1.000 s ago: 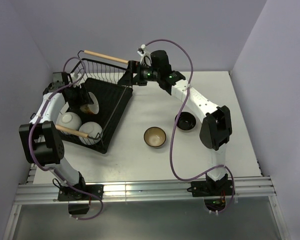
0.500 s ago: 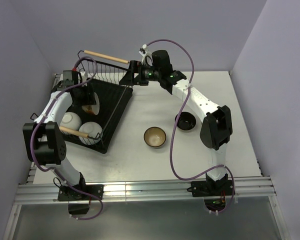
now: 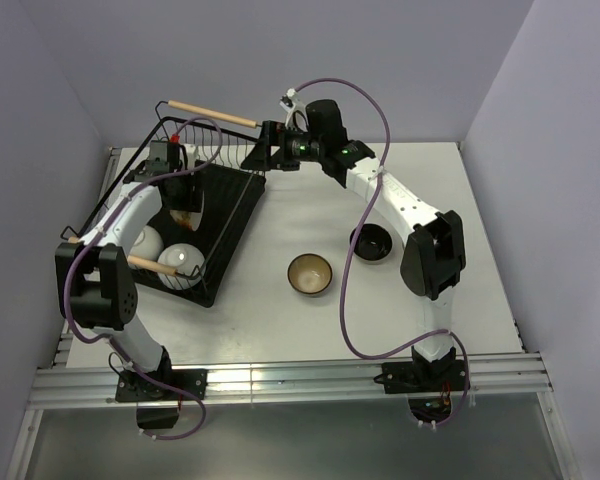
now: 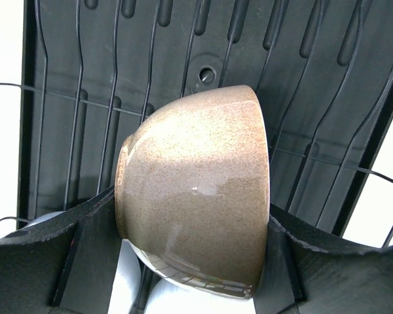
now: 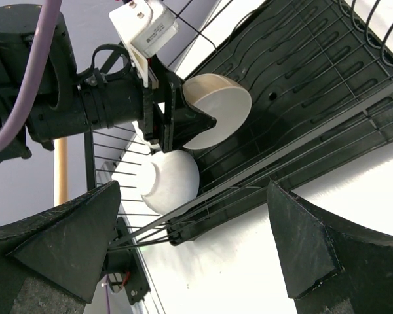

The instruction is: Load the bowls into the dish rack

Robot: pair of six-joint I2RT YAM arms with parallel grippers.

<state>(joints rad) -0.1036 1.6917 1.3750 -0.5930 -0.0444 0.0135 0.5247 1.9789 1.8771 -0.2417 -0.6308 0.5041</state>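
The left end effector pinched a speckled cream-beige bowl by its sides, tipped on edge over the dish rack. Whether it touched the tray could not be told, and overhead the arm hid most of it. One white bowl and a second white bowl lay at the rack's near end, crossed by a wooden handle. The right end effector hung spread wide and empty by the rack's far corner. On the bench stood the brown bowl and the black bowl, its edge crossed by a purple cable.

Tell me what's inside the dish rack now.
Two white bowls sit at the near end of the dish rack; the left gripper holds a cream-beige bowl over its tray. The left arm covers part of the floor.
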